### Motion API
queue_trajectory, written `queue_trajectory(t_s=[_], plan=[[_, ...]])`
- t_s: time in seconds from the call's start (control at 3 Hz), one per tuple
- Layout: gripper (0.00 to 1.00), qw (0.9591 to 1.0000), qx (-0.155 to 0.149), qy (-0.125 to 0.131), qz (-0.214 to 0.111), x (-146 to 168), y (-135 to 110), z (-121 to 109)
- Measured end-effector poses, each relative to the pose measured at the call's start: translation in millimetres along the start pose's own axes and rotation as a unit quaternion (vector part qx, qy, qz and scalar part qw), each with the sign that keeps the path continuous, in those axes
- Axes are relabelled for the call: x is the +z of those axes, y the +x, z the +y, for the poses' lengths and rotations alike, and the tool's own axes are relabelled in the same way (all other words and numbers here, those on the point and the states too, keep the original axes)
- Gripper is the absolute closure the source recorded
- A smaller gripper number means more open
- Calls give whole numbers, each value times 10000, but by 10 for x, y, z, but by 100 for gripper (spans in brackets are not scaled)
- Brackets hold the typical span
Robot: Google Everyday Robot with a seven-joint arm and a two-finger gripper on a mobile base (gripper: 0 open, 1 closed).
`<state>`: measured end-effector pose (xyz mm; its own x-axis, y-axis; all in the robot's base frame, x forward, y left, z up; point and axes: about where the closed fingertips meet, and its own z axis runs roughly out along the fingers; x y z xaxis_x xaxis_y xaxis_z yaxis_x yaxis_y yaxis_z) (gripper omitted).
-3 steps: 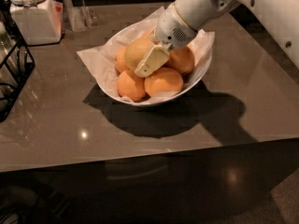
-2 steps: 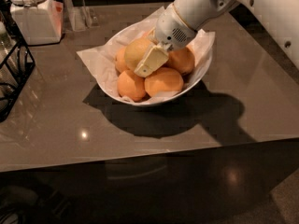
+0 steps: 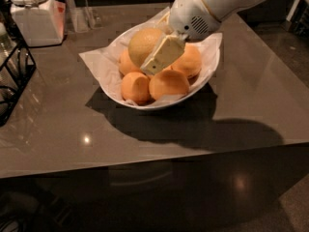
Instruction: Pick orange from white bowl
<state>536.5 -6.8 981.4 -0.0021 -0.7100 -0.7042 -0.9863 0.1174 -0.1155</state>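
The orange (image 3: 142,42), large, round and dull yellowish-tan, sits highest on the pile in the white bowl (image 3: 208,76), which is lined with crinkled white paper (image 3: 99,62). My gripper (image 3: 153,57) reaches down from the upper right on a white arm. One cream finger (image 3: 164,54) lies against the orange's right side; the other is hidden behind the fruit. The jaws are shut on the orange, which stands a little above the other fruit.
Smaller, brighter orange fruits (image 3: 135,87) (image 3: 168,83) (image 3: 189,62) fill the bowl. A white lidded jar (image 3: 31,16) stands at the back left. A black wire rack (image 3: 12,79) is at the left edge. The grey table's front edge (image 3: 154,161) is near.
The orange has risen slightly in the bowl, and the arm has moved a little up and to the right with it. The bowl and other fruits have stayed put.
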Motion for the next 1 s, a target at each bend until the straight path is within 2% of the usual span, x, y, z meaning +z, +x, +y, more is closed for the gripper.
queue_trajectory(t_s=[0.33, 0.67, 1.0], plan=[[100, 9982, 59, 473, -362, -371, -80, 318], [100, 9928, 296, 884, -756, -563, 42, 626], [100, 9866, 433, 1255, -944, -766, 143, 878]])
